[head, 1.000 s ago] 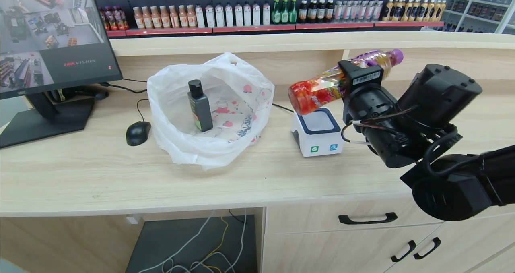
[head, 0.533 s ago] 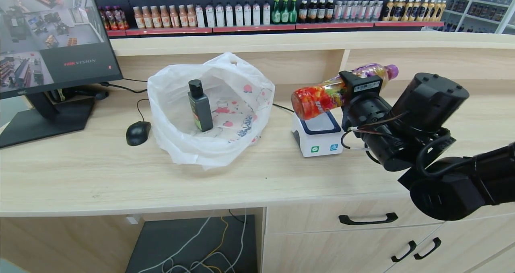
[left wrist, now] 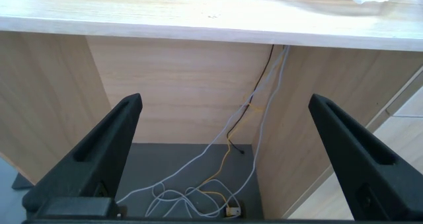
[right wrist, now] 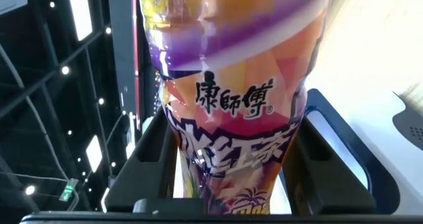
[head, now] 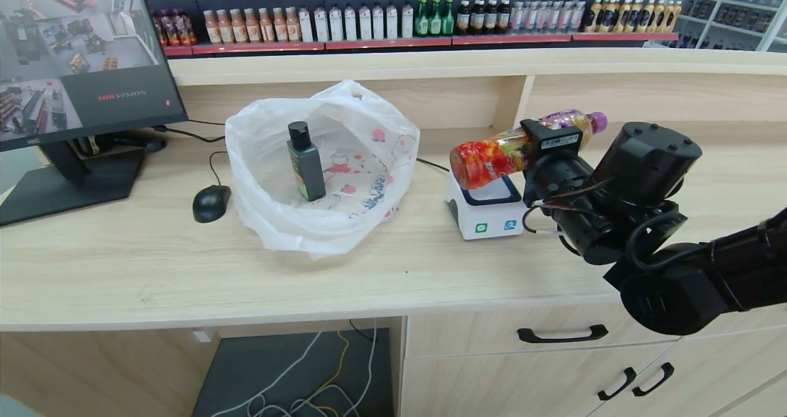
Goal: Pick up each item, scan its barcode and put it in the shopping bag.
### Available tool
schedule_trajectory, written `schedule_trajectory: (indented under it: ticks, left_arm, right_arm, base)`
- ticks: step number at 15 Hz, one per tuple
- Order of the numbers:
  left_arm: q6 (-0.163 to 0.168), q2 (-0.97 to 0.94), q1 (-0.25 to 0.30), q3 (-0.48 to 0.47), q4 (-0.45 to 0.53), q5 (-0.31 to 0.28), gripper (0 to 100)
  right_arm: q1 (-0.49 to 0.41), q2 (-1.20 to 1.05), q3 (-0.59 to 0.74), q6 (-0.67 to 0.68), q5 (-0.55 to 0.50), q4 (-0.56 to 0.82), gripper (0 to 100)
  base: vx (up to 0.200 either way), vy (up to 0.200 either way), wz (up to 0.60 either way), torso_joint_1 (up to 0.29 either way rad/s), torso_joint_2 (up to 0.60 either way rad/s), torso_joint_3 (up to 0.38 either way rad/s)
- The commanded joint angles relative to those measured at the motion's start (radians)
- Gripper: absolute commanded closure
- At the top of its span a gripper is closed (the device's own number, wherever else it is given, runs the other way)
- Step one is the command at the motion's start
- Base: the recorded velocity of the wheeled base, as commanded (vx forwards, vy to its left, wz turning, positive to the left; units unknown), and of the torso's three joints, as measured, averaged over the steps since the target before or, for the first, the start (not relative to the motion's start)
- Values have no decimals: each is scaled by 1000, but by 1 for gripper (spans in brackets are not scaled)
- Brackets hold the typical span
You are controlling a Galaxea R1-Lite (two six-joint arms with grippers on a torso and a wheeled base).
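A drink bottle (head: 492, 155) with a purple cap and a bright fruit label lies sideways in my right gripper (head: 541, 141), which is shut on its middle. Its base end hangs just over the glass top of the white barcode scanner (head: 486, 214). In the right wrist view the bottle (right wrist: 238, 98) sits clamped between the two black fingers (right wrist: 152, 151). Left of the scanner stands the white shopping bag (head: 369, 122), mouth wide, with a dark bottle (head: 305, 165) upright inside. My left gripper (left wrist: 225, 105) hangs open in front of the counter edge, holding nothing.
A monitor (head: 74, 54) on its stand and a black mouse (head: 211, 203) occupy the counter's left end. A raised ledge (head: 430, 66) runs behind the counter. Drawers (head: 562, 334) sit under its right half, and loose cables (left wrist: 225, 178) hang beneath.
My right arm has lowered the bottle slightly, bringing its base end down close to the scanner's top. The bag and the dark bottle have not moved.
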Motion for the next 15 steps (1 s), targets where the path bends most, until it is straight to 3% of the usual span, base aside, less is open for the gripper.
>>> schedule_trajectory:
  ticks: [1, 15]
  left_arm:
    - [0, 0, 0, 0, 0, 0, 0]
    - [0, 0, 0, 0, 0, 0, 0]
  right_arm:
    - [0, 5, 0, 0, 1, -1, 100]
    - [1, 16, -6, 39, 4, -5, 100]
  base:
    - [0, 0, 0, 0, 0, 0]
    - [0, 0, 0, 0, 0, 0]
